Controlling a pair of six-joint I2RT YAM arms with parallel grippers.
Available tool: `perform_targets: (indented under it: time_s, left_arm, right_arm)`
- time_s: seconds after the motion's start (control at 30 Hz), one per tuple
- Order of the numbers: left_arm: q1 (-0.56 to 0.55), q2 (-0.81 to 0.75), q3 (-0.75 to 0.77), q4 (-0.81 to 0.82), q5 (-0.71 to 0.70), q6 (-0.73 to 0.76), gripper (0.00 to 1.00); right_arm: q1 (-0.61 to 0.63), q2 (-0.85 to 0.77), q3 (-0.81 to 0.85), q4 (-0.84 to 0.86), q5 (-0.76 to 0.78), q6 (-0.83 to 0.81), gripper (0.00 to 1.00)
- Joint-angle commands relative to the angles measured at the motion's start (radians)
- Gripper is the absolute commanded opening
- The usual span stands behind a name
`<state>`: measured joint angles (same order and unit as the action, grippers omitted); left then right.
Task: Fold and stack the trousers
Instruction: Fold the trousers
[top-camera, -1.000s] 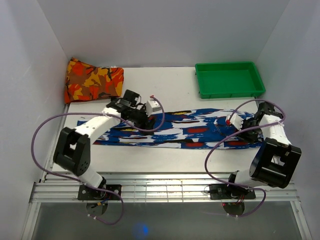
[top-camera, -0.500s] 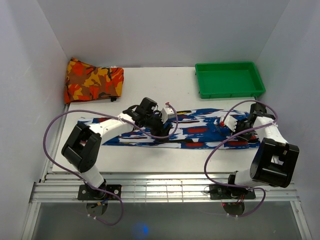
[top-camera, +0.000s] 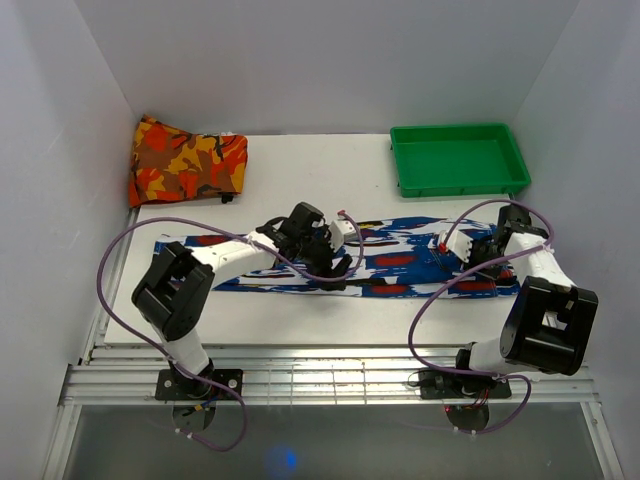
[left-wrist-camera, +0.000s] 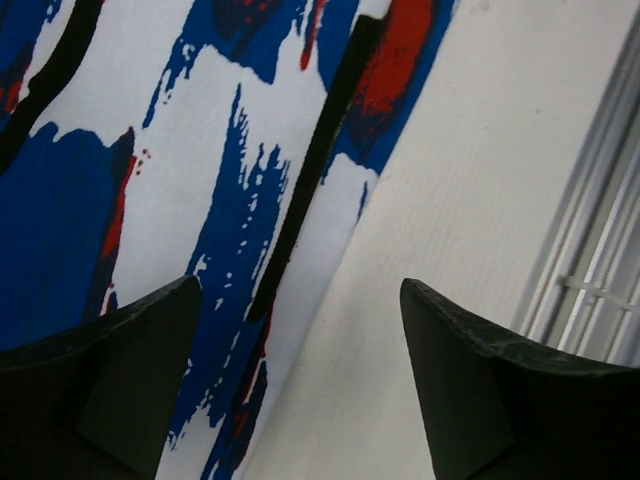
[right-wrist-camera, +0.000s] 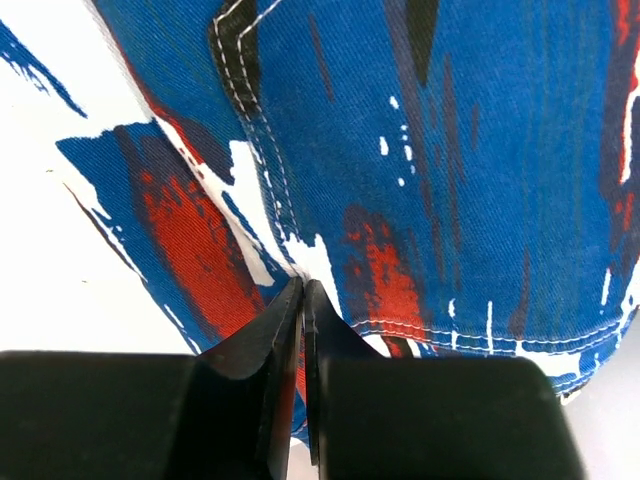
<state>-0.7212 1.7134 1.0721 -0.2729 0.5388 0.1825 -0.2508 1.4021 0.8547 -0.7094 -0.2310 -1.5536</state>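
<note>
The trousers (top-camera: 395, 262) lie flat in a long strip across the table, printed blue, white and black with red patches. My left gripper (top-camera: 338, 264) hangs over the middle of their near edge. In the left wrist view it (left-wrist-camera: 300, 290) stands open, one finger over the trousers (left-wrist-camera: 200, 180) and the other over bare table (left-wrist-camera: 470, 200), with nothing between them. My right gripper (top-camera: 462, 258) is at the right end. In the right wrist view it (right-wrist-camera: 303, 287) is shut, pinching a stitched fold of the trousers (right-wrist-camera: 450, 150) near their hem.
A folded orange, red and yellow cloth (top-camera: 185, 160) sits at the back left. A green tray (top-camera: 455, 130) stands at the back right. A metal rail (top-camera: 330, 370) runs along the table's near edge, just beyond the left gripper's outer finger.
My left arm has slid right along the trousers to their middle and its jaws have opened wider. My right gripper has closed on the fabric at the right end.
</note>
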Motion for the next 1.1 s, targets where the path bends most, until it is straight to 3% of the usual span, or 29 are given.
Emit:
perform_targets:
  time_s: [0.0,0.2,0.43,0.87,1.07]
  left_arm:
    - [-0.036,-0.020,-0.058,0.104,-0.161,-0.005,0.97]
    - [-0.145,-0.015,-0.077,0.187,-0.411,0.092,0.98]
    - [-0.187,0.071,-0.040,0.233,-0.568,0.107,0.98]
    - [-0.199,0.150,-0.049,0.181,-0.639,0.087,0.98]
    - [-0.201,0.126,-0.077,0.166,-0.616,0.072,0.98]
  right_arm:
    - [0.007,-0.005,0.061,-0.042,-0.024,0.001,0.08]
    - [0.007,-0.028,0.095,-0.097,-0.047,-0.002,0.08]
    - [0.005,-0.034,0.116,-0.131,-0.053,-0.014,0.08]
    - [0.005,-0.052,0.265,-0.294,-0.079,-0.043,0.08]
    - [0.004,-0.118,0.238,-0.393,-0.070,-0.108,0.08]
